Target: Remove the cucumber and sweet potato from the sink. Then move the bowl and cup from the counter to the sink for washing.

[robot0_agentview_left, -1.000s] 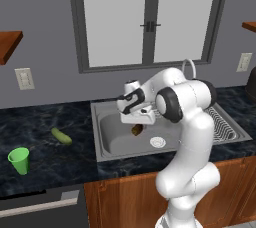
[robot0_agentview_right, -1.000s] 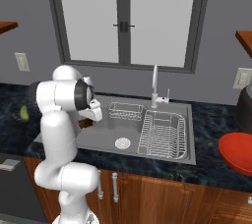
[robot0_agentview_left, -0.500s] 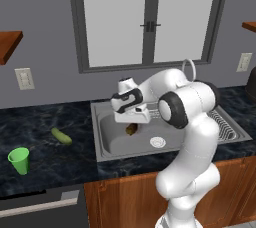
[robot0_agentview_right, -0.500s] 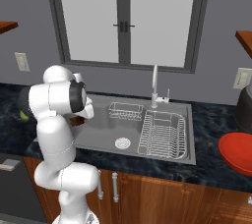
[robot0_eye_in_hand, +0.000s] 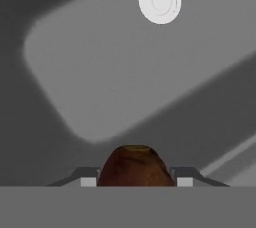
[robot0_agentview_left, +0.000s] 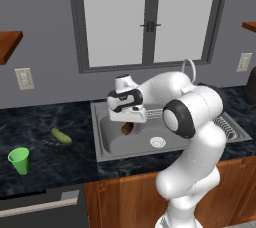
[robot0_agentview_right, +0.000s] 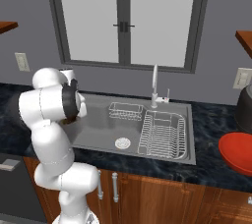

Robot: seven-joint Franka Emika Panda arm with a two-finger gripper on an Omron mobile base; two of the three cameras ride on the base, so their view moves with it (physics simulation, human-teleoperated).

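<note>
- A white robot arm bends over a grey steel sink (robot0_agentview_left: 107, 144) set in a dark marbled counter (robot0_agentview_left: 45, 159), beneath a large window (robot0_agentview_left: 145, 17).
- The gripper (robot0_agentview_left: 128, 128) hangs above the left part of the basin, its two fingers clamped on the sweet potato (robot0_agentview_left: 127, 128).
- In the hand view, the sweet potato (robot0_eye_in_hand: 135, 167), a dark reddish-brown lump, sits between the two finger tips, with the grey basin floor and the round white drain (robot0_eye_in_hand: 160, 0) below it.
- The sweet potato is lifted clear of the basin floor.
- The cucumber (robot0_agentview_left: 61, 136), pale green and slightly curved, lies on the counter to the left of the sink, apart from it.
- The cup (robot0_agentview_left: 19, 160), a bright green tumbler, stands upright on the counter, nearer and further left than the cucumber.
- The bowl (robot0_agentview_right: 237, 153), wide and red, rests on the counter to the right of the sink.
- A wire dish rack (robot0_agentview_right: 164, 134) fills the right half of the basin; a small wire basket (robot0_agentview_right: 125, 111) sits at the far side.
- A curved faucet (robot0_agentview_right: 155, 86) rises behind the sink.
</note>
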